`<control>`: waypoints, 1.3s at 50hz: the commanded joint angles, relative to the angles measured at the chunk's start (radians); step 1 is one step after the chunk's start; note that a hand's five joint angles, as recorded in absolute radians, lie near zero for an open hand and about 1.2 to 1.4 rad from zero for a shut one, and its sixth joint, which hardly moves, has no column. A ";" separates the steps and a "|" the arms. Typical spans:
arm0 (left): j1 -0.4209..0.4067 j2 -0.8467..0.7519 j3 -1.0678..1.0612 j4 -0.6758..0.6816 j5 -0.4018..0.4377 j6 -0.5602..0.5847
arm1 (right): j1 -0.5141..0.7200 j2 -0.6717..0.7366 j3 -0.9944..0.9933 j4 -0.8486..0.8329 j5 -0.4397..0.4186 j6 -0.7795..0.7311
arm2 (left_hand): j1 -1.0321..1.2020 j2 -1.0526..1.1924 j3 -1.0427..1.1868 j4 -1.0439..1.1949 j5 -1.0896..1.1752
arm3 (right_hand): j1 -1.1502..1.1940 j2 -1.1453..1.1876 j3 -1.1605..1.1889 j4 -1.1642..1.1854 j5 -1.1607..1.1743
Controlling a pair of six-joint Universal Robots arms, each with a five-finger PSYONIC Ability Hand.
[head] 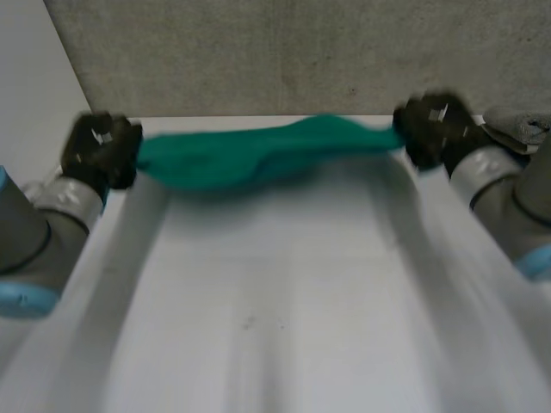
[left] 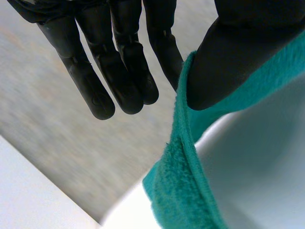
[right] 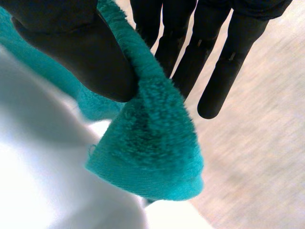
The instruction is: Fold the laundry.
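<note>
1: One teal cloth [head: 258,155] spans the far end of the white table [head: 275,310] as a bunched band, thicker toward its left end. What holds it?

2: Both hands, one at each end. The left hand [head: 102,148] is clamped on the left end. In the left wrist view its thumb [left: 238,52] presses the cloth's hemmed edge [left: 186,191] against the straight fingers [left: 119,76] behind it.

1: And the other end?

2: The right hand [head: 435,127] pinches that end the same way. In the right wrist view the thumb [right: 81,47] bears on the pile and the fingers [right: 224,62] run straight behind it. A pointed corner of cloth [right: 152,157] hangs free just below the thumb.

1: Does the band touch the table?

2: That cannot be told; it bulges lowest toward its left end.

1: Surroundings?

2: Grey forearms with light-blue caps enter at either side. A grey speckled wall [head: 301,52] stands behind the table, and a grey object [head: 518,126] lies just beyond the right hand.
</note>
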State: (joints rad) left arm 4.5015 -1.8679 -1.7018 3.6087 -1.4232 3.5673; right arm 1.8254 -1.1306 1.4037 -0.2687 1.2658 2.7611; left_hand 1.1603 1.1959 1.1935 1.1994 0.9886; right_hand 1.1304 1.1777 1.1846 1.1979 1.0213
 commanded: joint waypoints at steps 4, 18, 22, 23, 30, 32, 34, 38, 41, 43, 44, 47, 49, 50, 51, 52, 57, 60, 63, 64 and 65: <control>0.005 -0.057 -0.186 0.018 0.052 0.086 | -0.037 0.040 0.199 0.133 0.003 -0.253 | 0.236 0.200 0.203 0.197 0.233 | 0.266 0.219 0.212 0.198 0.200; 0.019 0.351 -0.349 -0.671 0.049 0.470 | -0.193 -0.228 0.244 0.835 -0.002 -0.558 | 0.236 0.200 0.203 0.197 0.233 | 0.266 0.219 0.212 0.198 0.200; 0.011 0.401 -0.335 -0.801 0.055 0.485 | -0.207 -0.242 0.241 0.893 -0.013 -0.643 | 0.236 0.200 0.203 0.197 0.233 | 0.266 0.219 0.212 0.198 0.200; 0.015 0.394 -0.320 -0.780 0.055 0.485 | -0.207 -0.241 0.238 0.878 -0.013 -0.641 | 0.236 0.200 0.203 0.197 0.233 | 0.266 0.219 0.212 0.198 0.200; 0.004 0.222 -0.202 -0.544 0.043 0.489 | -0.187 -0.081 0.169 0.628 -0.002 -0.562 | 0.236 0.200 0.203 0.197 0.233 | 0.266 0.219 0.212 0.198 0.200; -0.010 0.132 -0.124 -0.461 0.040 0.481 | -0.160 -0.040 0.130 0.582 0.001 -0.531 | 0.236 0.200 0.203 0.197 0.233 | 0.266 0.219 0.212 0.198 0.200; -0.025 0.072 -0.070 -0.414 0.038 0.479 | -0.117 0.017 0.066 0.522 0.015 -0.496 | 0.236 0.200 0.203 0.197 0.233 | 0.266 0.219 0.212 0.198 0.200; -0.054 -0.141 0.126 -0.329 0.018 0.482 | -0.092 0.109 -0.034 0.453 0.055 -0.475 | 0.236 0.200 0.203 0.197 0.233 | 0.266 0.219 0.212 0.198 0.200; -0.080 -0.241 0.239 -0.314 -0.016 0.482 | -0.083 0.176 -0.104 0.372 0.075 -0.475 | 0.236 0.200 0.203 0.197 0.233 | 0.266 0.219 0.212 0.198 0.200; -0.100 -0.318 0.342 -0.312 -0.043 0.482 | -0.083 0.207 -0.129 0.323 0.075 -0.469 | 0.236 0.200 0.203 0.197 0.233 | 0.266 0.219 0.212 0.198 0.200; -0.102 -0.344 0.373 -0.312 -0.054 0.482 | -0.081 0.236 -0.147 0.275 0.078 -0.469 | 0.236 0.200 0.203 0.197 0.233 | 0.266 0.219 0.212 0.198 0.200; -0.114 -0.442 0.499 -0.312 -0.066 0.478 | -0.080 0.278 -0.173 0.203 0.080 -0.472 | 0.236 0.200 0.203 0.197 0.233 | 0.266 0.219 0.212 0.198 0.200; -0.114 -0.480 0.548 -0.312 -0.068 0.482 | -0.074 0.319 -0.202 0.132 0.086 -0.472 | 0.236 0.200 0.203 0.197 0.233 | 0.266 0.219 0.212 0.198 0.200; -0.114 -0.514 0.592 -0.309 -0.066 0.481 | -0.072 0.333 -0.213 0.111 0.087 -0.472 | 0.236 0.200 0.203 0.197 0.233 | 0.266 0.219 0.212 0.198 0.200; -0.114 -0.525 0.606 -0.309 -0.065 0.481 | -0.072 0.350 -0.224 0.091 0.089 -0.474 | 0.236 0.200 0.203 0.197 0.233 | 0.266 0.219 0.212 0.198 0.200; -0.114 -0.539 0.623 -0.306 -0.066 0.481 | -0.069 0.377 -0.244 0.056 0.092 -0.477 | 0.236 0.200 0.203 0.197 0.233 | 0.266 0.219 0.212 0.198 0.200; -0.125 -0.588 0.680 -0.263 -0.068 0.475 | -0.064 0.436 -0.292 -0.013 0.087 -0.474 | -0.092 -0.128 -0.125 -0.131 -0.095 | -0.956 -1.003 -1.010 -1.023 -1.021; -0.139 -0.587 0.686 -0.226 -0.079 0.473 | -0.049 0.453 -0.313 -0.072 0.093 -0.468 | -0.898 -0.934 -0.931 -0.937 -0.901 | -0.956 -1.003 -1.010 -1.023 -1.021; -0.154 -0.579 0.680 -0.203 -0.089 0.453 | -0.043 0.433 -0.316 -0.110 0.128 -0.446 | -0.986 -1.021 -1.019 -1.025 -0.989 | -0.956 -1.003 -1.010 -1.023 -1.021; -0.159 -0.573 0.677 -0.200 -0.092 0.446 | -0.040 0.420 -0.315 -0.112 0.141 -0.437 | -0.986 -1.021 -1.019 -1.025 -0.989 | -0.956 -1.003 -1.010 -1.023 -1.021; -0.163 -0.551 0.673 -0.200 -0.095 0.427 | -0.038 0.407 -0.310 -0.110 0.158 -0.425 | -0.986 -1.021 -1.019 -1.025 -0.989 | -0.956 -1.003 -1.010 -1.023 -1.021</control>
State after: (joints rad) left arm 4.3624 -2.4584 -1.0113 3.3737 -1.5023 4.0361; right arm 1.7722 -0.6868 1.0974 -0.3327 1.3654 2.2947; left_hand 0.1906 0.2413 0.2501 0.2398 0.0762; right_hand 0.2248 0.2086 0.2107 0.2139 0.0482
